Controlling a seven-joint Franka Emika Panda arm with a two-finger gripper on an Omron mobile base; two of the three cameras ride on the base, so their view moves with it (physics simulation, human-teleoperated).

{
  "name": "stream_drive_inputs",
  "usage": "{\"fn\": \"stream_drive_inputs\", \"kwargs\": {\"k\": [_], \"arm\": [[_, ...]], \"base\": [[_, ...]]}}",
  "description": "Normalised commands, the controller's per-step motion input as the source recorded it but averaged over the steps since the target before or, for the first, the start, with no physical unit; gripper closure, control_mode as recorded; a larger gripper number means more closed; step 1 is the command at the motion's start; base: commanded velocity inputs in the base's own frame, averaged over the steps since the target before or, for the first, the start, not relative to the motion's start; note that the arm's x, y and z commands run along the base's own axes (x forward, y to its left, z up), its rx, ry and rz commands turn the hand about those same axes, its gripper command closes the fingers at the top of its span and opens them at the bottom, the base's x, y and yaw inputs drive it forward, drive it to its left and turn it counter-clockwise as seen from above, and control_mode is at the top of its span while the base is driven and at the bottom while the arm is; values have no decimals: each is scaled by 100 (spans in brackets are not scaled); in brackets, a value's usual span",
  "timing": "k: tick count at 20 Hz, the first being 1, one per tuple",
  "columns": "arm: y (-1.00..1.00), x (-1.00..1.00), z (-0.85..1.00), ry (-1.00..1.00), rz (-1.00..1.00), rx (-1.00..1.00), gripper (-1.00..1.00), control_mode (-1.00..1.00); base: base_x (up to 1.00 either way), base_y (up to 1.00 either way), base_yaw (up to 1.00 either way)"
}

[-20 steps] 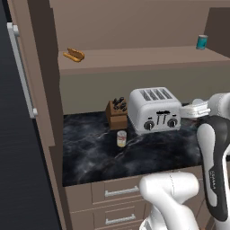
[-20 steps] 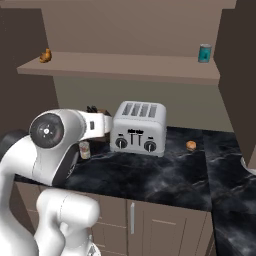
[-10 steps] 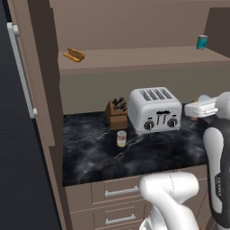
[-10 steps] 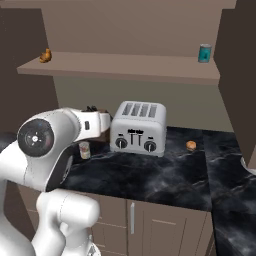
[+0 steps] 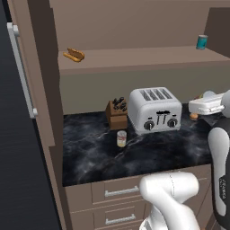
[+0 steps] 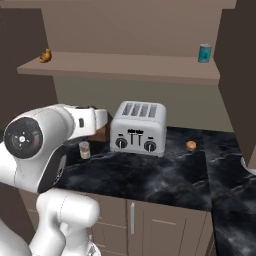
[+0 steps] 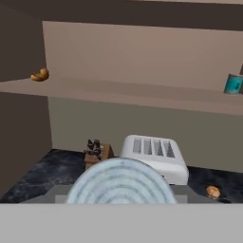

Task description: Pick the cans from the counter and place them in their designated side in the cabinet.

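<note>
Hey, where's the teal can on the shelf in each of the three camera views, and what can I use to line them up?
Left base view: teal can at upper right, on the shelf's right end.
Right base view: teal can at upper right, on the shelf near its right end.
Hand view: teal can at the right edge, on the shelf.
Shared landmark: the silver toaster on the counter below.

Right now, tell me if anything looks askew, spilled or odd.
Nothing stands out. The toaster, knife block and yellow can stand upright on the counter, the teal can upright on the shelf, and nothing is spilled.
</note>
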Motion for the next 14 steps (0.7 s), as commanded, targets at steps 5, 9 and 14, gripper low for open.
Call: {"fn": "stream_drive_inputs", "kwargs": {"k": [5, 9, 14], "arm": [[0, -12, 23, 2, 0, 0, 100, -100], [0, -11, 19, 1, 0, 0, 100, -100], [0, -2, 10, 0, 0, 0, 100, -100]], "base": [[0, 0, 0], [0, 0, 0], [0, 0, 0]]}}
